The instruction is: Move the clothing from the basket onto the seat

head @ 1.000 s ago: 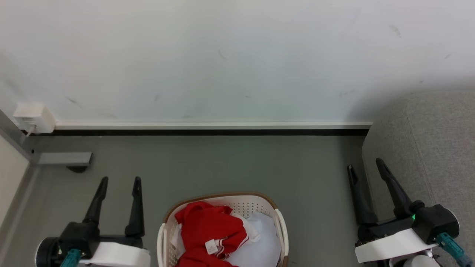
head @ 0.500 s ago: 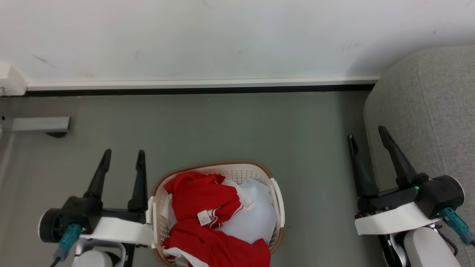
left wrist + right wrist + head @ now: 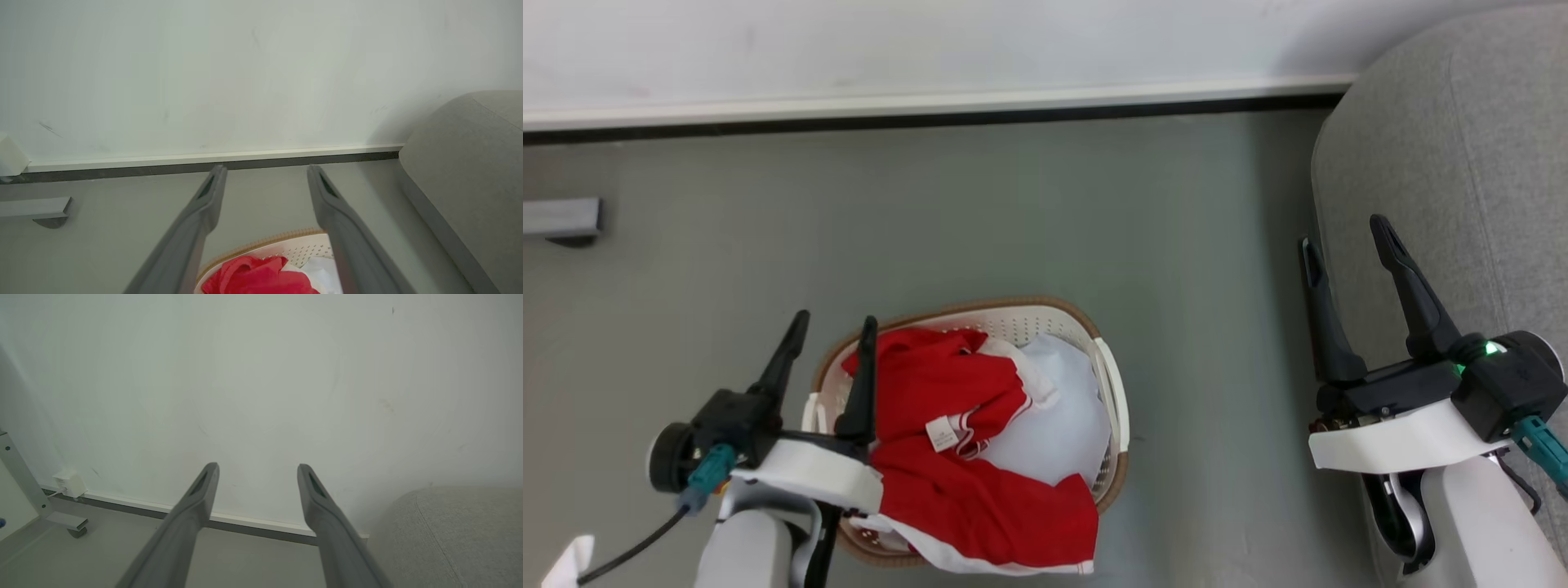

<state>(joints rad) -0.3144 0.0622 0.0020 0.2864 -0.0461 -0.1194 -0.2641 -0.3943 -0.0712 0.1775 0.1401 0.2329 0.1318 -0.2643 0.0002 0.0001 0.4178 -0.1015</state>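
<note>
While nothing is yet lifted, the stock stands as follows.

Item: the clothing (image 3: 947, 433), bright red fabric, at least two pieces judging by the folds; one carries white striped trim and a small white tag (image 3: 942, 434). Location: heaped in the basket (image 3: 1045, 314), which sits on the grey floor (image 3: 980, 220) at about 6 o'clock in the head view. One red piece spills over the near rim toward 5 o'clock. A pale bluish-white pad (image 3: 1058, 408) lies under the heap toward 3 o'clock.

Item: the seat (image 3: 1462, 147), light grey upholstery, at 2 o'clock from the basket, well apart from it, bare of clothing.

Item: left gripper (image 3: 829, 327), fingers spread wide, empty, poised over the basket's 9 o'clock rim; one finger overlaps the red cloth in the head view, contact not determinable.

Item: right gripper (image 3: 1343, 237), fingers spread wide, empty, beside the seat's edge at 3 o'clock.

Handling estimate: light, limp, non-fragile; it will sag and trail when raised, and the overhanging piece may drag or catch on the rim. Best hold: the raised bunched fold at the heap's 11 o'clock, pinching deep into several layers, clear of the pad.
</note>
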